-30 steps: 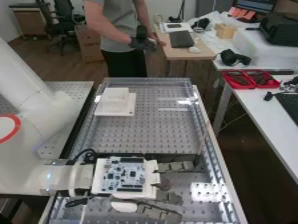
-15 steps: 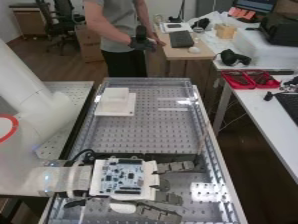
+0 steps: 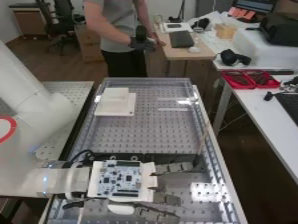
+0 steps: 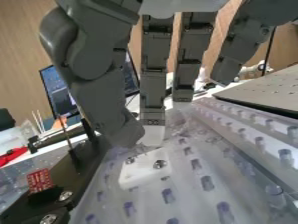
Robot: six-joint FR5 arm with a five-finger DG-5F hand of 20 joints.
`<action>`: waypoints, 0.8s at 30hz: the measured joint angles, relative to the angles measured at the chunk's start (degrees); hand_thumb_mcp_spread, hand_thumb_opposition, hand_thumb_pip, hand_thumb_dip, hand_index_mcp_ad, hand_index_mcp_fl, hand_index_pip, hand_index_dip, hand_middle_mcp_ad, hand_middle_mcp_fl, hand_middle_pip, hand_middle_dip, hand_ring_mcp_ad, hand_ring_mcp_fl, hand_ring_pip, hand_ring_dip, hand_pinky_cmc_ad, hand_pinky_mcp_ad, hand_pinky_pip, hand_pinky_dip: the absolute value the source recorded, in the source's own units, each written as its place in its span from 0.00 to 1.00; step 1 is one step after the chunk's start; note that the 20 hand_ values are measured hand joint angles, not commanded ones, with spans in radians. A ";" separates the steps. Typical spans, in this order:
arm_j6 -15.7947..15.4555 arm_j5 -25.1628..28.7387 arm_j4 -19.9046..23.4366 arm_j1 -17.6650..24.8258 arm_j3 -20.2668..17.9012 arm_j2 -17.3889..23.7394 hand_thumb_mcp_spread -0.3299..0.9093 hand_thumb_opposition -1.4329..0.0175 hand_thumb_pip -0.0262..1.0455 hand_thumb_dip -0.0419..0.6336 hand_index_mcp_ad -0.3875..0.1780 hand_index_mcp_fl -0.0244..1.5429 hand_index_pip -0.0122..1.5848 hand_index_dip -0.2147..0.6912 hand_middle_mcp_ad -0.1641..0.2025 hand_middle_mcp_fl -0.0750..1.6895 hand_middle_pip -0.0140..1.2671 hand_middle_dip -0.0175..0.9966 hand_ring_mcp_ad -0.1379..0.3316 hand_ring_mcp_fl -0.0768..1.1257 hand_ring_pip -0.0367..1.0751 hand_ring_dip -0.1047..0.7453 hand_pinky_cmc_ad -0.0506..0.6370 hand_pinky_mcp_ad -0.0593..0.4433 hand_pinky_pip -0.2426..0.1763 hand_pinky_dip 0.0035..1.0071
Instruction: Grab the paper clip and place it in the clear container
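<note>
The hand (image 3: 174, 168) lies over the near part of the perforated bench in the high view, its fingers extended toward the right and a circuit board on its back. In the wrist view the hand (image 4: 153, 75) has long, mostly straight fingers hanging over a clear, bumpy surface (image 4: 199, 170), with the thumb beside them and nothing visibly held. I cannot tell whether that surface belongs to the clear container. Just past the fingertips sits a white block (image 4: 148, 168) with two screws.
Clear walls edge the perforated bench (image 3: 143, 132). A white stepped block (image 3: 115, 103) stands at its far left. On the side table at the right are red trays (image 3: 249, 79). In the wrist view, a small red board (image 4: 40, 180) sits on a black strip.
The hand and wrist have shifted slightly left in the high view, toward the arm, and the circuit board now looks a little differently tilted. The fingers remain extended.
</note>
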 joint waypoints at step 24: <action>2.11 0.34 1.02 0.32 -0.26 0.09 0.80 0.34 0.63 0.53 0.28 0.17 0.10 0.03 0.28 0.47 0.51 0.72 0.34 0.46 0.12 0.67 0.74 0.61 0.74 0.19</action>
